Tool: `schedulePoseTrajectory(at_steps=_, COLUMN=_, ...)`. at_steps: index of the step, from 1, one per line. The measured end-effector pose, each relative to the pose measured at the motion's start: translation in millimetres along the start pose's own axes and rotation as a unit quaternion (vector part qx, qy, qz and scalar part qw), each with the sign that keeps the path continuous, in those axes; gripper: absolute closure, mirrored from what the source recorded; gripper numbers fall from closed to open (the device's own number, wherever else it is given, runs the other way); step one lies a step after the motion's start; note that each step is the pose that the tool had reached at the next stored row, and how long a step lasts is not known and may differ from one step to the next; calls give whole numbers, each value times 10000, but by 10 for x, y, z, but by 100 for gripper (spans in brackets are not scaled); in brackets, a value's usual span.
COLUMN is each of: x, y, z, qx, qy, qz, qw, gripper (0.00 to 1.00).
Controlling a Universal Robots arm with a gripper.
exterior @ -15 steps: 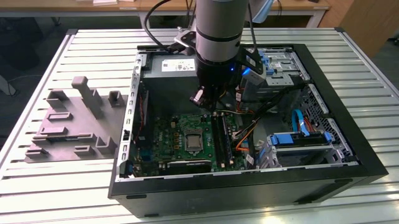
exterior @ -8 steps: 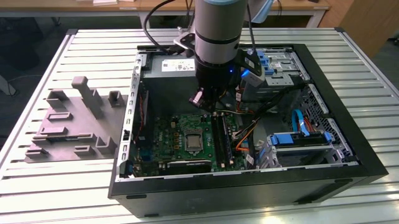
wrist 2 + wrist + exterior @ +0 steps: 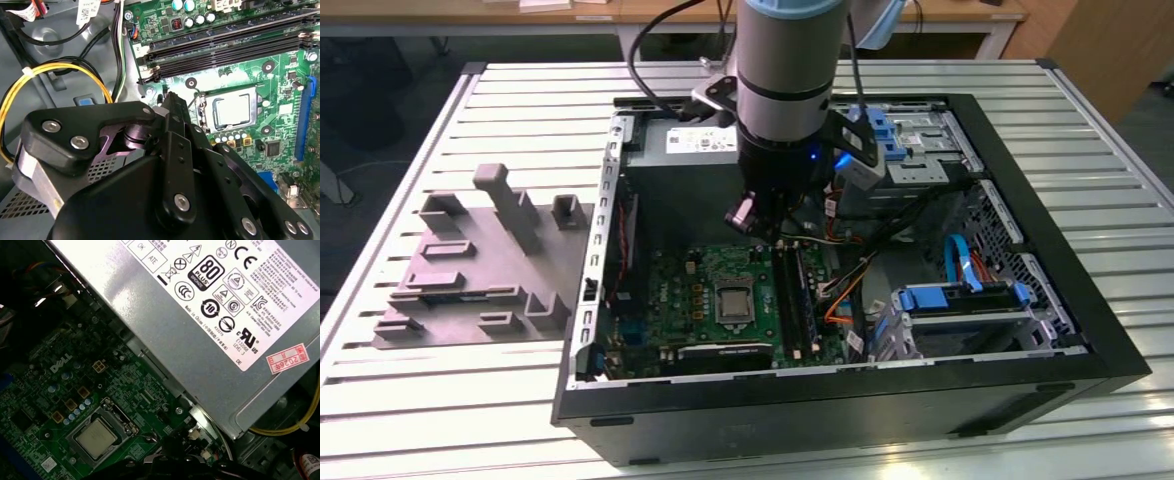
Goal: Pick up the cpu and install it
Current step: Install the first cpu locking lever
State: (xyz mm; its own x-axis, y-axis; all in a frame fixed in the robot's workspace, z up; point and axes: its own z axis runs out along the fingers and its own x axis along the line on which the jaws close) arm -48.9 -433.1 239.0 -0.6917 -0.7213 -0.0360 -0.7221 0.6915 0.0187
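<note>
The cpu is a small silver-grey square lying flat inside the metal-framed socket of the green board. It shows in both wrist views. My gripper hangs above the board's far edge, close to the grey power-supply box. It stands apart from the cpu and does not touch it. In the second wrist view the gripper's black linkage ends just short of the socket. In the first wrist view the gripper is a dark shape near the board's edge.
A grey moulded tray with upright posts sits outside the case at the exterior view's left. Black memory slots, yellow cables, a blue-handled drive cage and the case walls crowd the board.
</note>
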Motion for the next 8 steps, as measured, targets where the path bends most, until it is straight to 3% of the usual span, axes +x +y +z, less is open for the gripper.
schedulePoseTrajectory(at_steps=8, x=5, y=6, z=23, qx=0, qy=2, qz=-30, qw=10000, gripper=89)
